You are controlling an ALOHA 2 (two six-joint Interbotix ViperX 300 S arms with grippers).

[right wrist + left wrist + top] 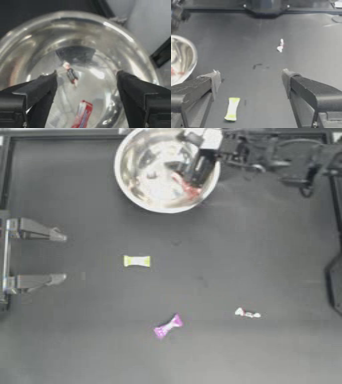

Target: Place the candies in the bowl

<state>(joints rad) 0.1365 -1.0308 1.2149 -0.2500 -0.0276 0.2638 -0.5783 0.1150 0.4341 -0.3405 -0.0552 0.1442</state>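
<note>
The red candy (pixel 82 114) lies inside the bowl (pixel 128 187), under the right gripper (pixel 190 179), jaws spread and empty. Three candies lie on the table (pixel 80 343). Risk: withdrawing could clip the rim. The left gripper (pixel 63 256) waits, jaws released.

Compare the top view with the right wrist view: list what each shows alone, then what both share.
Top view only: the yellow-green wrapped candy, purple-magenta twist candy, white red-specked candy on the dark table, and the parked left gripper at the left edge.
Right wrist view only: a small white candy inside the bowl.
Both: the shiny silver metal bowl, the red-pink stick candy inside, and the open right gripper over it.
</note>
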